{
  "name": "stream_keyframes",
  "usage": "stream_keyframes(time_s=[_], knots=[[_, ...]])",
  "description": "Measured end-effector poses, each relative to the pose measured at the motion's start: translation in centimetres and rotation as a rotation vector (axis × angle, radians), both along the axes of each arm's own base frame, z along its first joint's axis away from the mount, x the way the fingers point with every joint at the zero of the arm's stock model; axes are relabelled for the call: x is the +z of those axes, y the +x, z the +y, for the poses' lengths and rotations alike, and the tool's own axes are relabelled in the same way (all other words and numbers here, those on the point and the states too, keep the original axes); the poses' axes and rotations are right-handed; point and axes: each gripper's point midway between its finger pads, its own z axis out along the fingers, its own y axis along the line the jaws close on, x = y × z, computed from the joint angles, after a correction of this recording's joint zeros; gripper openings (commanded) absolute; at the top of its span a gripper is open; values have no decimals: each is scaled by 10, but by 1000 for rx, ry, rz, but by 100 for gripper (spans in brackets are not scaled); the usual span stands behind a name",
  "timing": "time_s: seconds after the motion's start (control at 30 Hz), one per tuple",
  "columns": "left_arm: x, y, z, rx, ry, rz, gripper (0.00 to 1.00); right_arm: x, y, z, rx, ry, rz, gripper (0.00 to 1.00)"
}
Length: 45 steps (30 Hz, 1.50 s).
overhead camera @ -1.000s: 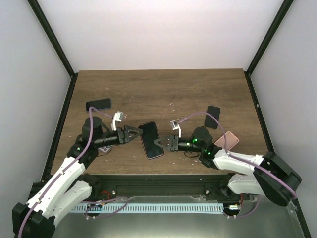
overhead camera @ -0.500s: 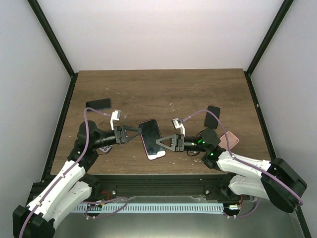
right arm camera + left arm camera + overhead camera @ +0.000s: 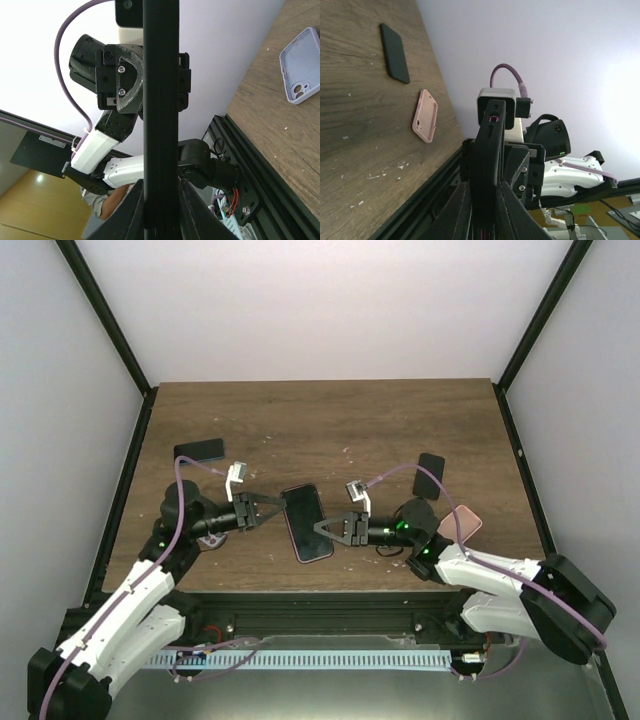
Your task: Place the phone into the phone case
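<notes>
A dark phone (image 3: 305,523) with a pinkish rim is held between both grippers near the table's front middle. My left gripper (image 3: 270,510) is shut on its left edge. My right gripper (image 3: 328,530) is shut on its right edge. The left wrist view shows the phone (image 3: 487,150) edge-on, with the left gripper (image 3: 482,212) pressed against both faces. In the right wrist view the phone (image 3: 160,100) is likewise clamped by my right gripper (image 3: 161,207). An empty pink phone case (image 3: 458,525) lies to the right, and a lavender case (image 3: 300,65) lies by the left arm.
Two flat black cases lie on the wooden table (image 3: 330,425), one at the far left (image 3: 199,450) and one at the right (image 3: 429,475). Black frame rails run along the table's sides and front edge.
My left gripper has closed from wide open onto the phone's left edge. The right gripper has kept its hold, and the phone has barely shifted.
</notes>
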Motion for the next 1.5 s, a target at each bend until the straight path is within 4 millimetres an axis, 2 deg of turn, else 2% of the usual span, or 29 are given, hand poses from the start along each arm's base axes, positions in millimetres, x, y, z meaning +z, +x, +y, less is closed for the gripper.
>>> stream_keyframes(time_s=[0.1, 0.13, 0.2, 0.3, 0.43, 0.6, 0.7, 0.8, 1.07, 1.13, 1.27, 1.33, 1.5], knots=[[-6, 1, 0, 5, 20, 14, 0, -4, 1, 0, -3, -15, 6, 14], [-7, 1, 1, 6, 25, 16, 4, -7, 1, 1, -4, -24, 8, 14], [-12, 1, 1, 7, 37, 30, 14, -11, 2, 1, -7, -39, 11, 14], [-15, 1, 1, 9, 49, 37, 40, -12, 4, 0, -22, -45, 19, 14], [-18, 0, 1, 3, 56, 43, 55, -8, 10, -1, -62, -33, 22, 14], [-16, -5, -3, -41, 27, 39, 60, -2, 21, -2, -125, -16, 37, 14], [-23, -8, -4, -65, 7, 60, 61, 3, 27, -3, -157, 1, 52, 14], [-31, -11, -5, -78, -4, 91, 61, 11, 32, -3, -179, 23, 49, 14], [-22, -14, -10, -110, -40, 82, 57, 22, 44, 3, -205, 45, 56, 14], [-20, -15, -12, -120, -47, 80, 51, 22, 46, 4, -209, 48, 59, 14], [-17, -18, -14, -135, -56, 69, 26, 18, 49, 6, -217, 46, 77, 14], [-17, -18, -14, -135, -55, 67, 18, 15, 51, 7, -220, 42, 86, 15], [-21, -18, -14, -129, -44, 73, 2, 12, 53, 7, -229, 34, 96, 19]])
